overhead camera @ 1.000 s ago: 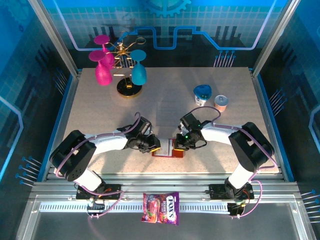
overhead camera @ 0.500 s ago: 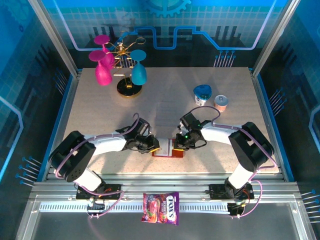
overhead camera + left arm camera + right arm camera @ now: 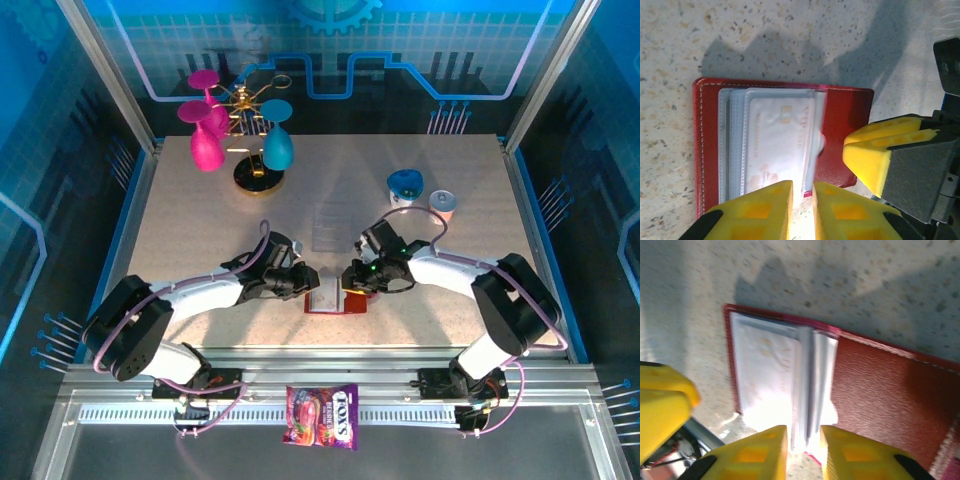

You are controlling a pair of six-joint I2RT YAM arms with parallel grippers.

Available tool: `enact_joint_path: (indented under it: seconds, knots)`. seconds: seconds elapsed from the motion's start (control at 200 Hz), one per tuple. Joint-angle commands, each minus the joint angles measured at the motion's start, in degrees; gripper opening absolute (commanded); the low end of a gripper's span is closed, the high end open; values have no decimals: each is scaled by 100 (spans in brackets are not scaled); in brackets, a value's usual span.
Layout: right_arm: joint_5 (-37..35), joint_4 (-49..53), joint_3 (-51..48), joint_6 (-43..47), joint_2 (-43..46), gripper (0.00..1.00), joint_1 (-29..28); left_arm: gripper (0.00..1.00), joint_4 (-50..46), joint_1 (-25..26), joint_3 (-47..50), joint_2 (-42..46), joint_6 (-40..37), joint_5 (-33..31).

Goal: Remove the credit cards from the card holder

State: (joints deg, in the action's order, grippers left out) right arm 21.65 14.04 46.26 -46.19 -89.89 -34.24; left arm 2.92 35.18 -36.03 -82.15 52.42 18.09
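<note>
No card is out yet: the red card holder lies open on the table at the lower centre of the top view, with a pale credit card tucked in its clear sleeves. Both arms reach low and inward, meeting over it. The left gripper hovers above the sleeves' lower edge with narrow, empty jaws, while the right gripper brackets them narrowly, its grip unclear.

Card holder: red leather-look wallet, lying open & flat on table just beyond candy bag, clear sleeves stacked over one half. Pale whitish card w/ faint "VIP" lettering sits inside top sleeve; other cards can't be made out.
</note>
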Motion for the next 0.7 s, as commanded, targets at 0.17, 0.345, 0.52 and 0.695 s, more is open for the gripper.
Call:
enact_joint_path:
  seconds: [0.17, 0.345, 0.52, 0.695]
  knots:
    - [392, -883, -381, -682, 202, 35, -83, 20, 460, -56, -142, -400, 132, 390]
    - [432, -1023, -464, -752, 134, 36, -84, 19, 623, -54, -179, -655, 224, 494]
    - [472, -1238, -598, -880, 87, 35, -92, 18, 747, -55, -191, -819, 296, 513]
    - [560, -1417, -637, -969, -53, 34, -107, 18, 585, -51, -182, -893, 310, 445]
